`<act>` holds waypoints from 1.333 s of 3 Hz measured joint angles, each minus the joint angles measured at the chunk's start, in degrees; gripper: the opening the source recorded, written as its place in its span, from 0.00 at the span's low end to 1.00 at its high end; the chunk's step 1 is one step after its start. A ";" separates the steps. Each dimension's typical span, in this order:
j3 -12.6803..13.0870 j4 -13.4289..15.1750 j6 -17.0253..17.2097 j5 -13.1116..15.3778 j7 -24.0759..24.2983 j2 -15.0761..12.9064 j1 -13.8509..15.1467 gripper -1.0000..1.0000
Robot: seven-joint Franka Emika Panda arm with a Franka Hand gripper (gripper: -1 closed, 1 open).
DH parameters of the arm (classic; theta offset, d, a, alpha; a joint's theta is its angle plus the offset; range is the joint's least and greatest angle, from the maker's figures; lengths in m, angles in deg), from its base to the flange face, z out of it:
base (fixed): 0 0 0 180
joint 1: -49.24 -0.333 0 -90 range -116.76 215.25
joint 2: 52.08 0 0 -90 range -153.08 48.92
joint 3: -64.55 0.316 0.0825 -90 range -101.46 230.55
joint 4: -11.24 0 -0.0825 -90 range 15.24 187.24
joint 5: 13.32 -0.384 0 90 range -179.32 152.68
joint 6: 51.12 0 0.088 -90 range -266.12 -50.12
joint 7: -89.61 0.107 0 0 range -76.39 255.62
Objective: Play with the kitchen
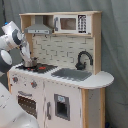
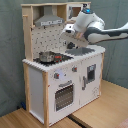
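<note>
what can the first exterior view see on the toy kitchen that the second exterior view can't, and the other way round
Only the first exterior view shows the black faucet, the sink and the microwave, all unblocked.

Only the second exterior view shows the kitchen's plain white side panel and the wooden floor; there the arm covers the sink end.

Both show the kitchen, its grey hood, the hob with a pot, and the oven door.
</note>
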 joint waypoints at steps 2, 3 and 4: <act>6.20 -3.87 2.30 0.01 -4.05 -4.95 5.94 1.00; 11.45 -5.18 2.71 0.02 -5.42 -7.19 10.02 1.00; 16.81 -6.14 2.71 0.02 -6.51 -8.26 14.46 1.00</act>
